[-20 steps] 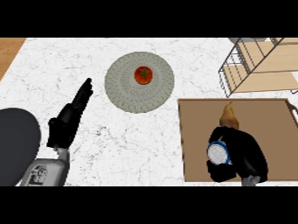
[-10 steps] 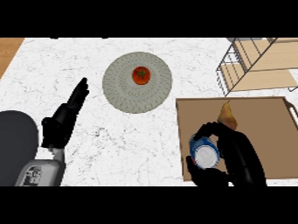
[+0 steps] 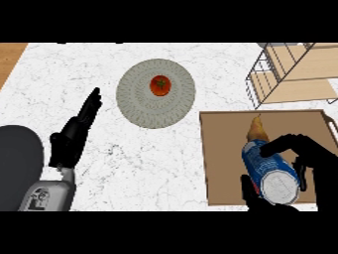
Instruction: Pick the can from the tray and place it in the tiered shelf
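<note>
right hand (image 3: 325, 166) curled round blue can (image 3: 270, 168), over tray (image 3: 223, 149) near counter's front-right edge | left hand (image 3: 75, 133) fingers straight, holding nothing, front-left | pear (image 3: 257, 128) on tray behind can | tomato (image 3: 160, 85) on plate (image 3: 155, 101) mid-counter | shelf (image 3: 303, 74) back-right corner
</note>
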Motion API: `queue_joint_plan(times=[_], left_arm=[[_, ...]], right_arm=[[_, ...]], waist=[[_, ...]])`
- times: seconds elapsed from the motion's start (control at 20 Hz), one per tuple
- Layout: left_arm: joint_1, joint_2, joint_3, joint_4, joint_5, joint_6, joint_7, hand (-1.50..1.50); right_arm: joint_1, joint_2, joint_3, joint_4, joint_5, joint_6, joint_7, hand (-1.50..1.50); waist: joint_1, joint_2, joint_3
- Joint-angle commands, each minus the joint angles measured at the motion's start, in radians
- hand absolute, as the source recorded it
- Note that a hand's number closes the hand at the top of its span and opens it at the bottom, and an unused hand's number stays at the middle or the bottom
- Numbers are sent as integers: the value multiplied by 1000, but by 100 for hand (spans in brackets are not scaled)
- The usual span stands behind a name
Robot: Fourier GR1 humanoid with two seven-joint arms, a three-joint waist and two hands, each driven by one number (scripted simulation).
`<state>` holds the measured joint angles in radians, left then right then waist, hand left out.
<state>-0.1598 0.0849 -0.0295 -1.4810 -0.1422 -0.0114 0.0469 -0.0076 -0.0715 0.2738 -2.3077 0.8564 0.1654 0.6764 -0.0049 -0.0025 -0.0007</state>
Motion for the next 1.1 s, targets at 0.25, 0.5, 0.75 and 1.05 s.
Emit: queue_joint_plan(times=[0.25, 0.5, 0.75, 1.05], left_arm=[[-17, -21, -2, 72, -13, 9, -50, 0], [-5, 18, 4, -53, 6, -29, 34, 0], [7, -4, 0, -21, 0, -19, 17, 0], [-31, -49, -18, 75, -53, 38, -39, 0]], right_arm=[[-288, -50, -237, -81, -10, 92, 186, 150], [-429, -146, -364, 33, -17, 109, 171, 150], [-591, -222, -487, 160, -93, 124, 161, 150], [-653, -271, -500, 300, -35, 43, 102, 150]], waist=[[0, 2, 0], [9, 1, 1], [10, 2, 0], [8, 4, 0]])
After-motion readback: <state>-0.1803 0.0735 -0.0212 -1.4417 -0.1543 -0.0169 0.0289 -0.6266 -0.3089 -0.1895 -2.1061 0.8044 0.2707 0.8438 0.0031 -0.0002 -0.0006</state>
